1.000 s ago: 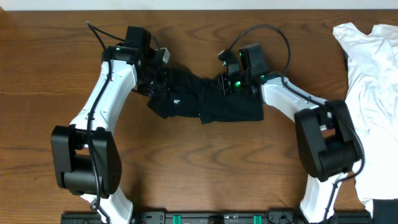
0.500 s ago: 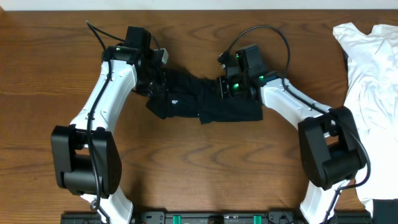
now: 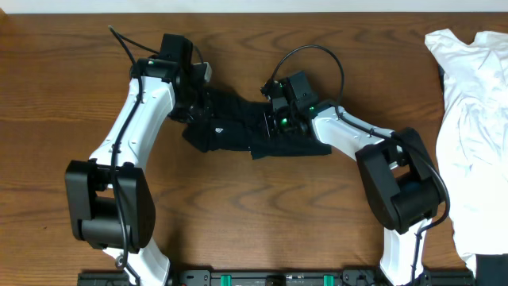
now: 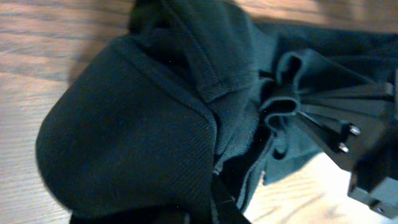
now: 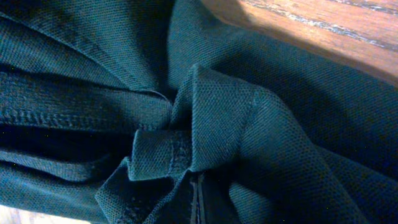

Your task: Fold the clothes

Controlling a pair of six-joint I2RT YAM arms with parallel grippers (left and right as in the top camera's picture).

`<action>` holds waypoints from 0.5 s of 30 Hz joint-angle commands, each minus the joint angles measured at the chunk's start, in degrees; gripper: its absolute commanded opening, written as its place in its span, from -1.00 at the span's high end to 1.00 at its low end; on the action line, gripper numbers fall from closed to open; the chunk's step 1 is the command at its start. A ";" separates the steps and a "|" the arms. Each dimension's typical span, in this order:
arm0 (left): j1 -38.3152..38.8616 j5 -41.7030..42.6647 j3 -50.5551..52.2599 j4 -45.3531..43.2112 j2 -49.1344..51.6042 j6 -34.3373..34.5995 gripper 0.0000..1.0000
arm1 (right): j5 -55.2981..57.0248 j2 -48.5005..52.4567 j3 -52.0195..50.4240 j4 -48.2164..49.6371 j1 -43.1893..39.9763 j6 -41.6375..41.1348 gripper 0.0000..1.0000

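Observation:
A dark, almost black garment (image 3: 234, 129) lies bunched at the table's middle. My left gripper (image 3: 197, 102) is at its upper left corner, shut on the cloth. In the left wrist view the garment (image 4: 137, 124) fills the frame and drapes over my fingers (image 4: 225, 205). My right gripper (image 3: 274, 121) is over the garment's right half, shut on a gathered fold. In the right wrist view the fingertips (image 5: 198, 200) are pressed together with bunched cloth (image 5: 205, 118) pinched in them. The right gripper also shows in the left wrist view (image 4: 351, 140).
A pile of white clothes (image 3: 470, 111) lies along the right edge of the wooden table (image 3: 254, 214). Both arms reach in from the front edge, with cables looping above the wrists.
My right gripper has moved lower and toward the front edge, and the garment is about as wide as before. The left gripper has barely moved.

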State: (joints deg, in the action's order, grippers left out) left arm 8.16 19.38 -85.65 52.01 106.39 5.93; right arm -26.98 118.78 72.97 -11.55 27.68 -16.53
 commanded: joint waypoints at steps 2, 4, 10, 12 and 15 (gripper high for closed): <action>0.04 -5.14 -0.70 -0.02 2.14 3.23 -0.08 | 1.51 3.23 -0.09 -0.22 0.90 -0.63 0.97; 0.00 -5.14 -0.70 -0.17 3.08 3.37 -0.27 | 1.51 3.91 -0.09 -0.15 0.90 -0.61 0.98; -1.16 -8.61 -0.70 0.26 5.62 6.51 -0.62 | 1.49 4.24 -0.13 -0.07 0.90 -0.61 0.97; -2.27 -10.01 -0.59 0.48 5.77 8.13 -0.69 | 1.51 4.24 -0.13 -0.07 0.90 -0.61 0.97; -3.80 -9.97 0.11 0.46 5.81 8.33 -0.86 | 1.49 4.24 -0.13 -0.07 0.90 -0.61 0.97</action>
State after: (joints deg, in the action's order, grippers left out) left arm 5.98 11.75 -85.62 52.23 111.66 12.27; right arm -27.16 119.96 73.38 -10.83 27.66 -16.56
